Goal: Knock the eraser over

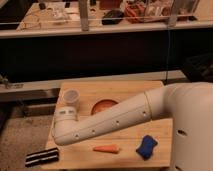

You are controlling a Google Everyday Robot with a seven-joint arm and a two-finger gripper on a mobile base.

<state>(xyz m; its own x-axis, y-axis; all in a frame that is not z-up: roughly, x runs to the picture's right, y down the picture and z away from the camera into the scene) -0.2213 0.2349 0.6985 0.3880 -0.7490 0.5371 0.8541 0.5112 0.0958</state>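
Jaw state first, and it cannot be told: the gripper is hidden from this camera, somewhere at the far end of the arm over the left side of the table, so how its jaws stand and whether they hold anything is unknown.

What does show is the big white arm (112, 120), sweeping in from the robot's body at the right and stretching leftward across the wooden table (130, 89). It bends at a rounded elbow near the table's left edge, and a short white section turns up from there, ending just below a white cup (71, 97). That cup stands upright near the table's back left corner, open mouth up.

Now the eraser (42, 157): a dark block with pale stripes along it, down at the front left corner of the table, lying low and flat, below the elbow and apart from it. Nothing touches it.

Behind the arm, mid-table, an orange-red bowl (103, 106) peeks out, its front rim covered by the arm. In front of the arm, a small orange carrot (107, 148) lies on its side, and to its right sits a crumpled blue object (146, 146), near the robot's white body.
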